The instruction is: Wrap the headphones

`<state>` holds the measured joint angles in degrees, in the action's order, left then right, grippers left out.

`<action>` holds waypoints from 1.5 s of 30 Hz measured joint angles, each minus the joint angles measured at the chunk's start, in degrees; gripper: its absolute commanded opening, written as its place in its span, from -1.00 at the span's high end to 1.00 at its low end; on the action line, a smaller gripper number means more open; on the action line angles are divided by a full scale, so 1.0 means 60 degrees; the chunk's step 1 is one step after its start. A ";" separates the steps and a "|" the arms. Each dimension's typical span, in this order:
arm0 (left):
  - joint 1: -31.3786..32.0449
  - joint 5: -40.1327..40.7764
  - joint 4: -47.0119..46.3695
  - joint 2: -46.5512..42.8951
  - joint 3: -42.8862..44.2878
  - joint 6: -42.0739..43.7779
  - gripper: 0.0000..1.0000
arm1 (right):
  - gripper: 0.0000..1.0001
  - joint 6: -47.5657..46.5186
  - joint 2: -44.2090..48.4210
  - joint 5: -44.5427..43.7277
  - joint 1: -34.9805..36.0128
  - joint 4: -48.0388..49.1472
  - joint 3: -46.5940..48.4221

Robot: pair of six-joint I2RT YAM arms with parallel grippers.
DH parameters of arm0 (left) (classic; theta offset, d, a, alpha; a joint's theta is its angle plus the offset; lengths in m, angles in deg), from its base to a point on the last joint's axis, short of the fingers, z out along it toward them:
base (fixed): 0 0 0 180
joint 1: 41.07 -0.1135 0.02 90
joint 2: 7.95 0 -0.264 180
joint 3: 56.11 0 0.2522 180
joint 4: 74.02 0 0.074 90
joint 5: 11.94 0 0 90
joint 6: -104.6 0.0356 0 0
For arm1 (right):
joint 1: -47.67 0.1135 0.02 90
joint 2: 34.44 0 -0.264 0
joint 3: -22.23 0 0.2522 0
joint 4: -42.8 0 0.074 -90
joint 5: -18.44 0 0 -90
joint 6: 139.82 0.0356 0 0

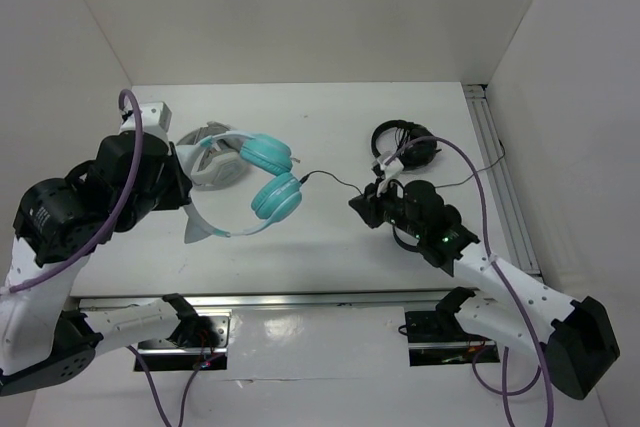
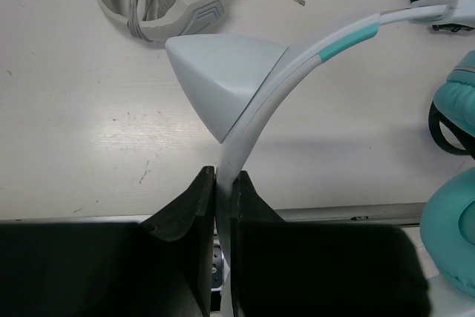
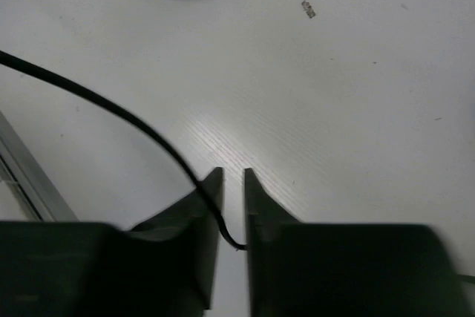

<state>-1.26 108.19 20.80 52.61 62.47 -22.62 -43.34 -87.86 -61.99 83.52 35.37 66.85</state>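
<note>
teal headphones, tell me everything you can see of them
Over-ear headphones with two round teal ear cups and a pale, plastic-looking headband carrying a pointed ear-shaped piece and a teal stripe. The left gripper is shut on the headband; the thin black cable runs from one cup rightward into the right gripper.

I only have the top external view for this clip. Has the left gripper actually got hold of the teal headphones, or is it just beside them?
Observer: It has hold. The left wrist view shows the left gripper clamped from both sides on the pale headband of the headphones.
Operator: And is the black cable inside the right gripper?
Observer: Yes. In the right wrist view the cable runs down into the right gripper, which is closing around it.
Operator: Is there anything small on the table that I'd miss?
Observer: A small dark fleck lies on the table, well apart from the cable.
</note>
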 measured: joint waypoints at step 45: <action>0.4266 -0.2667 -0.3512 0.1377 -0.3938 0.3832 1.00 | 1.00 -0.0994 -0.0040 -0.0200 0.2623 -0.5945 0.4295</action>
<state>24.33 92.19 -0.27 60.87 38.84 0.38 -49.31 -88.11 -63.20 99.26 -0.30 92.62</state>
